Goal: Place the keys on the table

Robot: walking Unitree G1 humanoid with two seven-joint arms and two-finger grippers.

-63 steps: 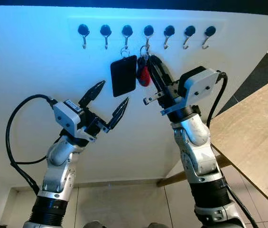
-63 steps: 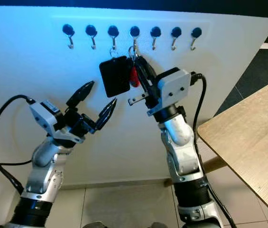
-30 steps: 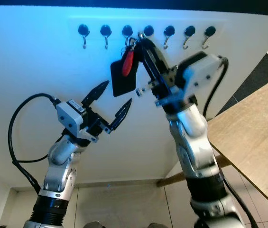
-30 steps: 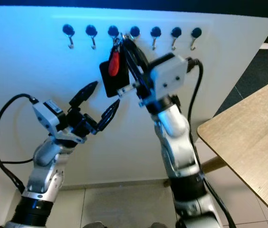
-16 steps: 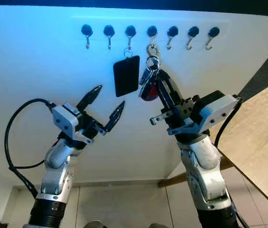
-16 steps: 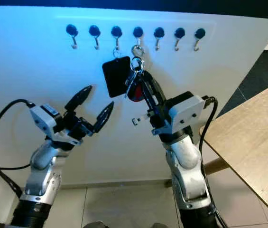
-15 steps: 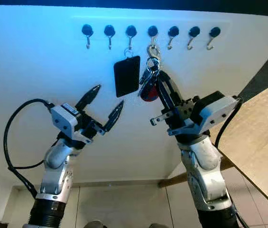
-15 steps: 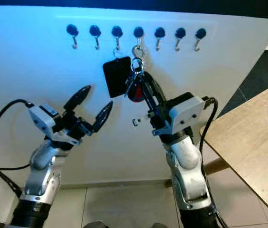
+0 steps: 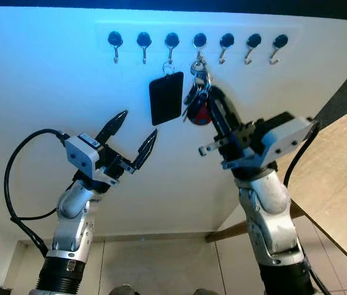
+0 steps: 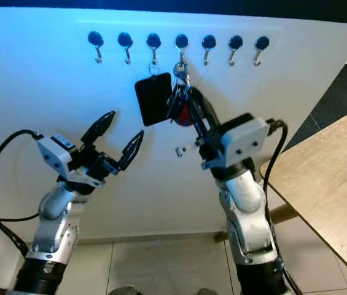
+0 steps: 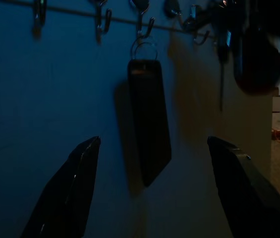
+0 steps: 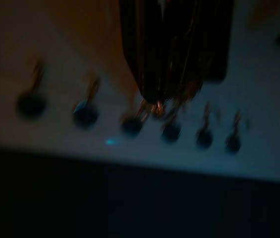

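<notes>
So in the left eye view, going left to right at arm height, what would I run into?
Looping black cable → left hand, fingers spread → black card tag → keys gripped by the right hand → wooden table.

White wall (image 9: 50, 80) ahead, tinted blue by the light, with a row of seven black-knobbed hooks (image 9: 143, 44) high across it. Black rectangular tag (image 9: 165, 98) hanging by a ring from the third hook from the left. Pale tiled floor (image 9: 161, 264) below, darker tiles (image 9: 339, 101) at the right.
</notes>
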